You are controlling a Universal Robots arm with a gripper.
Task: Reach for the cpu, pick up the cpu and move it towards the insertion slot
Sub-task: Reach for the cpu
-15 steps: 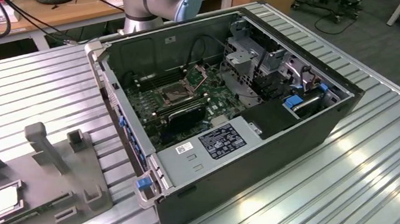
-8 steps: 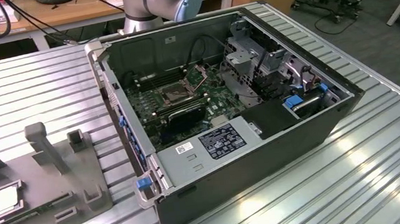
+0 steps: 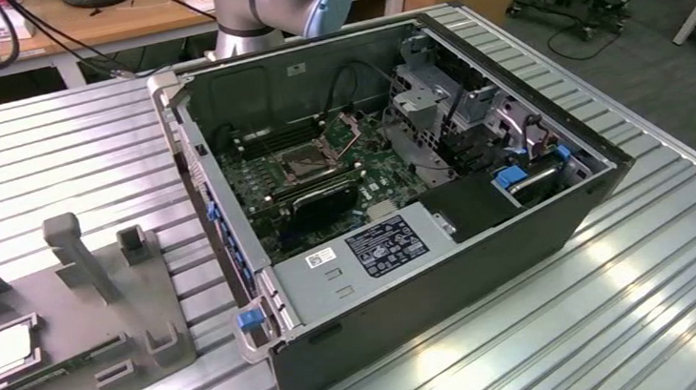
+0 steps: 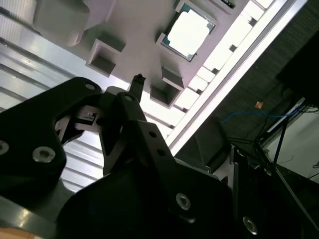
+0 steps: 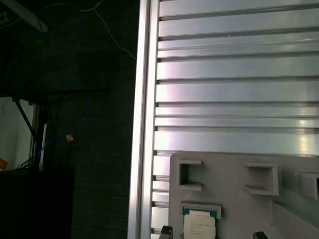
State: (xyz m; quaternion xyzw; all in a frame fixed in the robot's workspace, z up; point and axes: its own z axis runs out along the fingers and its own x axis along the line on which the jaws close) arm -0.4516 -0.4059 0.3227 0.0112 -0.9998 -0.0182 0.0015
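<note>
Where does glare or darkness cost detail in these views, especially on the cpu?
Second wrist view: the cpu is blown out to near white. First wrist view: its face is evenly lit, but the floor beside the table is nearly black. Exterior view: bright glare streaks lie on the table's ribs toward the exterior view's right.
</note>
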